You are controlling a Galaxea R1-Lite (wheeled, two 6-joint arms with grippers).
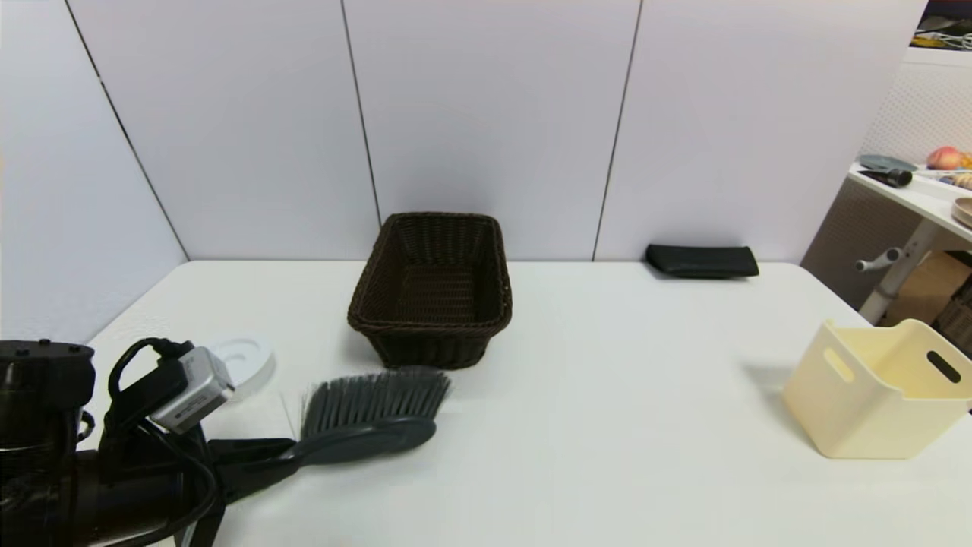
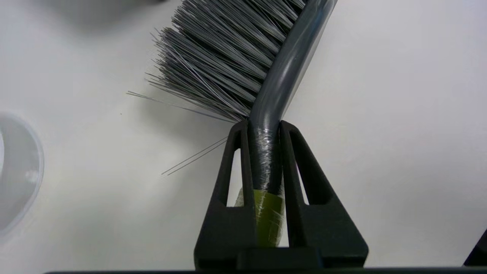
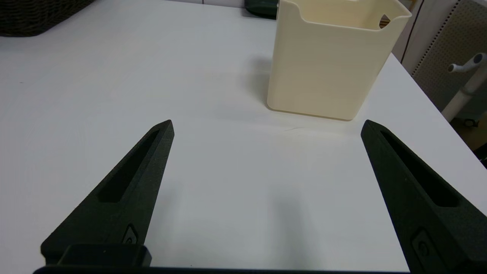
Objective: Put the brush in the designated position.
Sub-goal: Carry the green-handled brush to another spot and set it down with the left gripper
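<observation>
Left end effector (image 2: 263,127): clamped on the brush (image 1: 370,427) at the handle neck, low over the surface (image 1: 607,456).
Brush position: bristles toward the wicker basket (image 1: 433,289), just beside its near wall.
Right end effector (image 3: 266,127): fingers spread apart, near the cream bin (image 3: 327,61).
</observation>
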